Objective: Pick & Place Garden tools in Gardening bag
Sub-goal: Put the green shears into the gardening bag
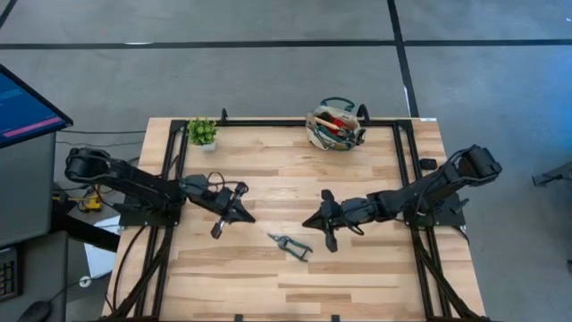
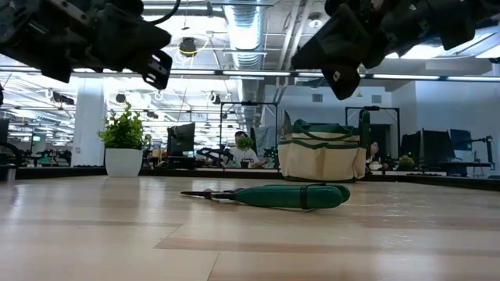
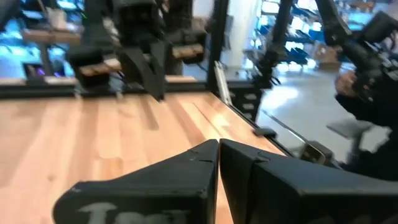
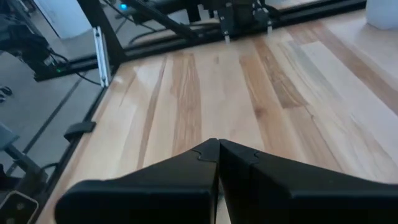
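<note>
The beige gardening bag (image 1: 335, 126) with green trim stands at the table's far edge and also shows in the low view (image 2: 322, 153); red and wooden tool handles (image 1: 333, 122) stick out of it. A green-handled pruner (image 1: 290, 243) lies flat on the table, nearer the near edge, and shows in the low view too (image 2: 285, 195). My left gripper (image 1: 248, 217) is shut and empty, above the table to the pruner's left. My right gripper (image 1: 309, 221) is shut and empty, above the table just right of the pruner. Both hang clear of the table in the low view.
A small green potted plant (image 1: 202, 132) stands at the far left corner. A black frame rail (image 1: 295, 122) runs along the table's far edge and both sides. Bare wood lies between the pruner and the bag.
</note>
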